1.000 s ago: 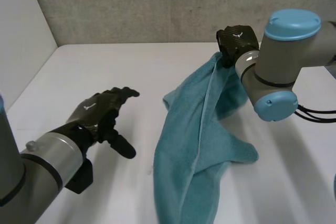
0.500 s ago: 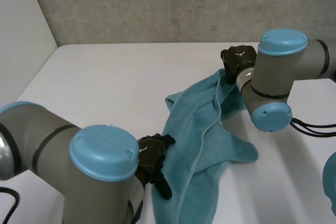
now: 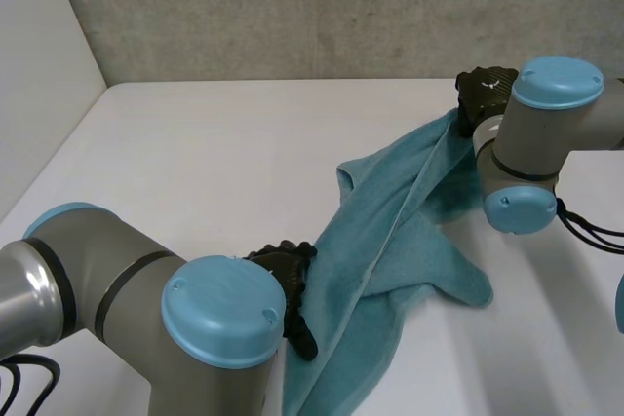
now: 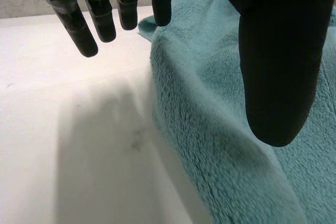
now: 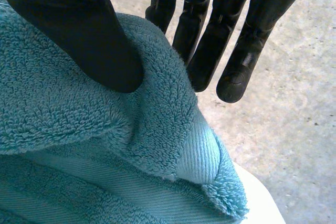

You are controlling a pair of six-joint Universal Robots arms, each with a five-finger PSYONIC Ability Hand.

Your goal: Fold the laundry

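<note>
On table (image 3: 195,153), towel (image 3: 400,241) lies beside left hand (image 3: 289,275).

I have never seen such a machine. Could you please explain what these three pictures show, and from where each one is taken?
This is a robot with two grey arms, each ending in a black hand. One picture looks down from a camera between and behind the arms. The other two come from cameras on the wrists, looking along each palm. A teal towel lies crumpled on the white table. The right hand pinches one corner of it between thumb and fingers. The left hand is open at the towel's side edge, thumb over the cloth, fingers over bare table, holding nothing.
</note>
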